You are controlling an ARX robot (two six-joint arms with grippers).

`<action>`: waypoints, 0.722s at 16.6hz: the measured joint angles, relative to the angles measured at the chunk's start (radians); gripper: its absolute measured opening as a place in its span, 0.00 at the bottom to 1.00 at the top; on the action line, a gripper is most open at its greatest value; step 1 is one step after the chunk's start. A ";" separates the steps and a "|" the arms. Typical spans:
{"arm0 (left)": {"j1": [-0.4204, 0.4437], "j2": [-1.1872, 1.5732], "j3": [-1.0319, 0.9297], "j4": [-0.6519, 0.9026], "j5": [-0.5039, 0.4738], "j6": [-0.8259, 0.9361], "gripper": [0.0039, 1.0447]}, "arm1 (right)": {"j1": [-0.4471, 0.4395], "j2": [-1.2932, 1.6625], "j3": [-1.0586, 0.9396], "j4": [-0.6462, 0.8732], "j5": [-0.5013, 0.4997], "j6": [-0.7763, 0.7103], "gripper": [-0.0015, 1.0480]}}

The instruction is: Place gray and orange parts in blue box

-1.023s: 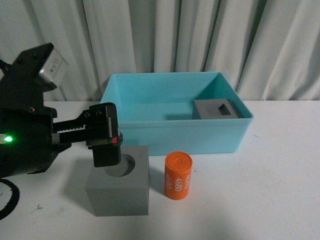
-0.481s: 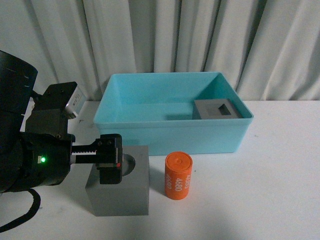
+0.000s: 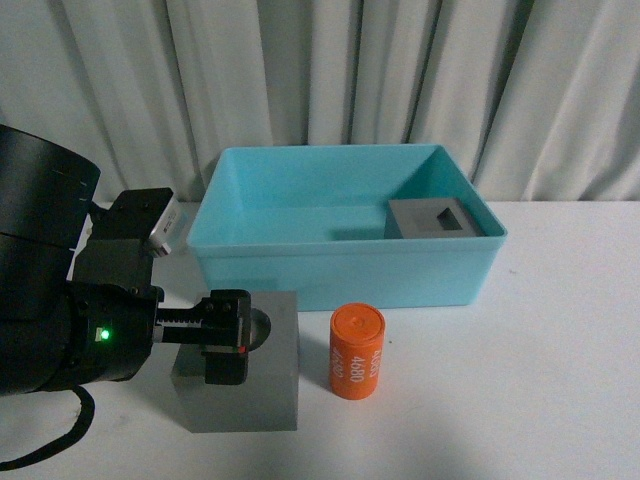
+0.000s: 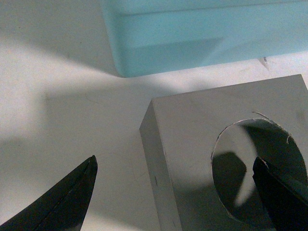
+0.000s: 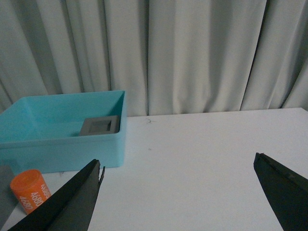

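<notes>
Turquoise plastic first: the blue box (image 3: 345, 270) fills the 12 o'clock side of the front view, and one gray cube, the one with the rectangular recess (image 3: 432, 219), is already inside, against its 3 o'clock wall. Bigger in frame is the round-recess gray cube (image 3: 245, 385), out on the table at 7 o'clock, just in front of the box. The left gripper (image 3: 225, 340) is on it now, fingers spread: in the wrist view one finger (image 4: 281, 192) hangs over the round hole, while the other (image 4: 62, 202) sits outside the cube's side, nothing pinched. The orange cylinder (image 3: 357, 352) stands at the cube's 3 o'clock, near but apart. The right gripper (image 5: 178, 161) is wide apart too, empty.

Danger here, I'd say: pinching one wall means an off-centre hold, so the cube could tilt or slip on the lift, clip the box's near rim, or shove the cylinder over.
</notes>
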 joint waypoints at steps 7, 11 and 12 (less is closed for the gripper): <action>-0.012 0.000 0.002 0.013 0.007 -0.004 0.33 | 0.000 0.000 0.000 0.000 0.000 0.000 0.94; -0.008 -0.043 -0.011 -0.028 0.002 -0.005 0.21 | 0.000 0.000 0.000 0.000 0.000 0.000 0.94; 0.000 -0.070 -0.021 -0.050 -0.002 -0.009 0.20 | 0.000 0.000 0.000 0.000 0.000 0.000 0.94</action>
